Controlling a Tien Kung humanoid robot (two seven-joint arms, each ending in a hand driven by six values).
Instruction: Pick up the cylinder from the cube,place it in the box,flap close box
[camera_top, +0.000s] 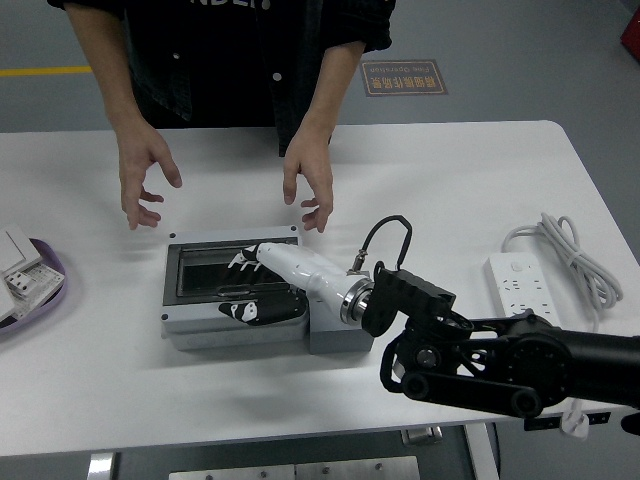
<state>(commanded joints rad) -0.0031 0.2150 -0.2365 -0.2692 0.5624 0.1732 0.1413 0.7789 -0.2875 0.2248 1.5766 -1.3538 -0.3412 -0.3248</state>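
Black jointed arm (500, 362), white forearm shell, looping black cable (385, 235), white-and-black robot hand (262, 285).

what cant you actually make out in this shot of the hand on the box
- Cylinder: not visible in the head view; the box has its dark lid down and the right hand lies across it.
- Cube: its top recess is covered by the robot's wrist.
- Left hand: outside the frame.
- Items in the purple tray: cut off by the left edge.
- Person's hands: raised above the table, touching nothing.
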